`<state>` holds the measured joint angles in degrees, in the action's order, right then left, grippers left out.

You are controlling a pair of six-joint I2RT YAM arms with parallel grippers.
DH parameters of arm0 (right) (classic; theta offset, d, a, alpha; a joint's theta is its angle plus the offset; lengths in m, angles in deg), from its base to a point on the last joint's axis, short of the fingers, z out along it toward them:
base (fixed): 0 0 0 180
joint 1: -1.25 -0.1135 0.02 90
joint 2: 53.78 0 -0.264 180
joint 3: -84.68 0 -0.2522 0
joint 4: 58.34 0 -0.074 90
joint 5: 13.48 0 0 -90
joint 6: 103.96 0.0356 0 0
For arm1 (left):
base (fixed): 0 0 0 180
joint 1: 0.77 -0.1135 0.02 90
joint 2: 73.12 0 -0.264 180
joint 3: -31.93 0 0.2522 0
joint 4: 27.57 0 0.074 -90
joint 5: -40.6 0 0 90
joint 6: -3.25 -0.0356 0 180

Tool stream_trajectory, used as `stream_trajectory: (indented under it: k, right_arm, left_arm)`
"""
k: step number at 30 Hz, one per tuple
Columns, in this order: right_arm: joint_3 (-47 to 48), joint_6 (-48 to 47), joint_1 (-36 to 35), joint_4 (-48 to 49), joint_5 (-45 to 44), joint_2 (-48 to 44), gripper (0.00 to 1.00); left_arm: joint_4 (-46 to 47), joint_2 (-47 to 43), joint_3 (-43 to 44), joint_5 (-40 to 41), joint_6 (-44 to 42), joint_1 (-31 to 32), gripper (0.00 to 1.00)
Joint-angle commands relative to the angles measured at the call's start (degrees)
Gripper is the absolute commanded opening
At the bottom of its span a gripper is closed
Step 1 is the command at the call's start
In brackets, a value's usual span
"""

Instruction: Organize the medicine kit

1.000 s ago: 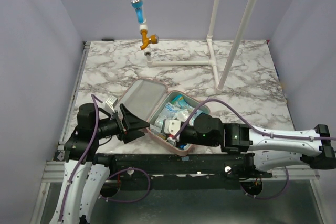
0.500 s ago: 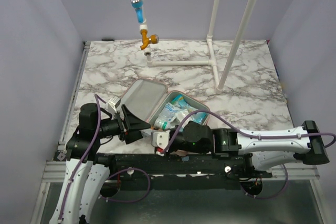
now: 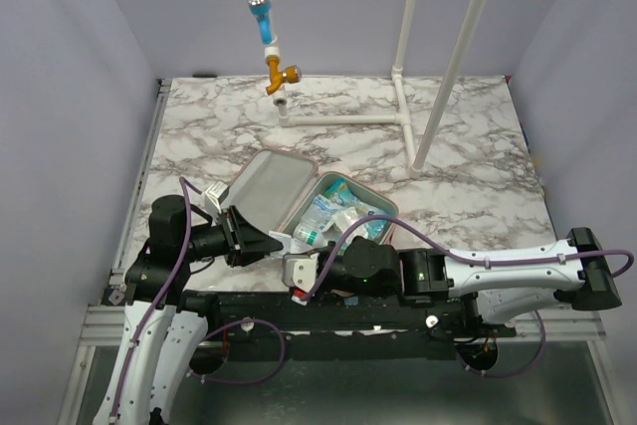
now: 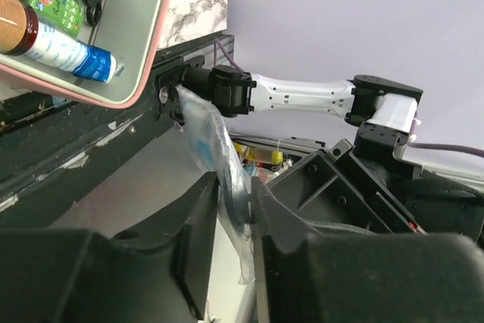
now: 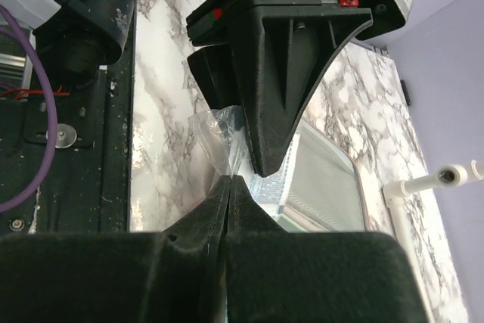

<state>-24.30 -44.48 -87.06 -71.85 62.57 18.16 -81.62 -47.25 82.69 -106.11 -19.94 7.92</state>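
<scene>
The medicine kit [image 3: 267,178], a pink clamshell case, lies open on the marble, its grey lid leaning up to the left. Bottles and blue packets [image 3: 333,208] fill its base. A clear plastic packet [image 4: 212,141] hangs in the air over the black front rail, between both grippers. My right gripper [image 5: 229,181] is shut on the packet's [image 5: 218,135] lower edge. My left gripper [image 4: 236,187] has its fingers pressed on the packet's other end, and it shows from the right wrist as a black wedge [image 5: 266,166] closed on the film. The kit's near rim [image 4: 144,94] shows a brown bottle [image 4: 41,35] inside.
A black rail [image 3: 328,311] runs along the table's front edge under both grippers. White pipe uprights [image 3: 408,97] stand at the back right, and a blue and orange fitting [image 3: 269,42] hangs at the back. A white wrist block [image 3: 212,196] sits beside the lid.
My right arm swung left from the kit, carrying the clear packet toward the left gripper. The left gripper's wide-open jaws have closed onto the packet.
</scene>
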Motion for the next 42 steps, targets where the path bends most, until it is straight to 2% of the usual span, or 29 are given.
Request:
stream_trajectory:
  k: [1, 4, 5, 7, 8, 11, 16, 19, 22, 27, 33, 38, 42]
  right_arm:
    - [-0.41, -0.88, -0.93, 1.36, -2.15, -0.66, 0.01]
    - [-0.19, -1.21, -1.33, 1.24, -2.70, -0.63, 0.01]
    - [-0.09, -1.20, -1.39, 1.32, -2.99, -0.60, 0.01]
    - [-0.11, -1.06, -1.64, 1.33, -3.67, -0.52, 0.03]
    - [-0.04, -0.63, -1.67, 1.25, -4.16, -0.56, 0.08]
    - [0.51, 1.93, -1.77, 0.57, -7.08, -1.31, 0.42]
    - [-2.37, 6.41, -1.74, 2.38, -11.96, -7.68, 0.63]
    - [-2.00, 11.41, -1.68, 0.48, -19.99, -10.17, 0.72]
    - [0.22, 19.88, -1.69, -6.06, -29.11, -9.46, 0.79]
    - [4.98, 41.97, -1.35, -20.90, -41.47, -6.68, 0.82]
    - [5.81, 71.75, 3.39, -38.70, -41.78, -5.70, 0.79]
    - [-0.58, 83.05, 12.04, -42.57, -34.20, -4.94, 0.78]
    - [-4.73, 86.68, 16.27, -42.49, -30.44, -4.87, 0.78]
  left_arm:
    - [2.91, -0.75, -0.14, -2.41, -0.36, 0.20, 0.19]
    - [3.53, -0.78, -0.29, -2.77, -0.27, 0.21, 0.03]
    - [3.61, -0.80, -0.34, -2.73, -0.38, 0.19, 0.00]
    - [3.77, -0.84, -0.36, -2.84, -0.53, 0.28, 0.00]
    - [3.86, -0.93, -0.37, -2.88, -0.58, 0.30, 0.00]
    - [3.99, -1.13, -0.34, -2.73, -1.16, 0.28, 0.00]
    - [1.76, -1.53, 1.62, 0.00, -5.53, 0.22, 0.00]
    - [0.44, -1.09, 2.53, 1.19, -8.03, 0.19, 0.00]
    - [-3.19, -0.07, 4.27, 4.06, -13.03, 0.19, 0.00]
    - [-7.17, 0.90, 8.52, 9.43, -21.91, 0.19, 0.00]
    - [-13.42, 2.42, 13.95, 17.79, -30.15, 0.19, 0.00]
    - [-15.81, 1.55, 15.94, 22.87, -33.34, 0.21, 0.00]
    - [-16.22, 0.85, 16.18, 23.47, -34.15, 0.19, 0.00]
